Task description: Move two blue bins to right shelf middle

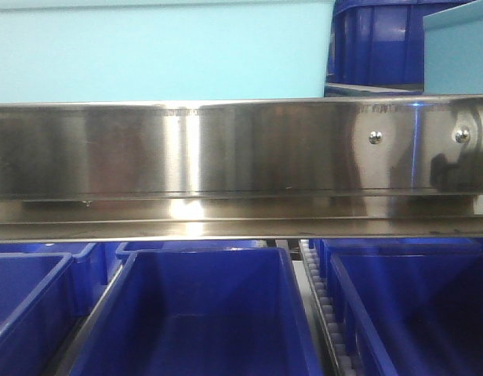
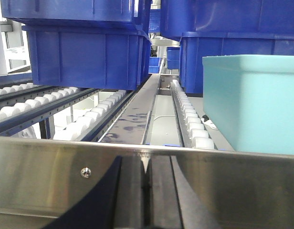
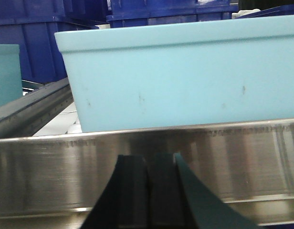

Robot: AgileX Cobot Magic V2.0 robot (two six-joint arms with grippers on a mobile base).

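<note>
On the front camera, the steel rail (image 1: 241,149) along the shelf's front edge hides the pale bin's (image 1: 147,47) base but not the lower blue bins' (image 1: 202,266) far rims. I see the left gripper (image 2: 147,164) and right gripper (image 3: 146,162) at the bottom of each wrist frame.

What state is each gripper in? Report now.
Left gripper: closed, holding nothing.
Right gripper: closed, holding nothing.

Steel rail (image 1: 226,149) spans front; turquoise bin (image 3: 185,76) just behind; white rollers (image 2: 187,117) alongside.
</note>
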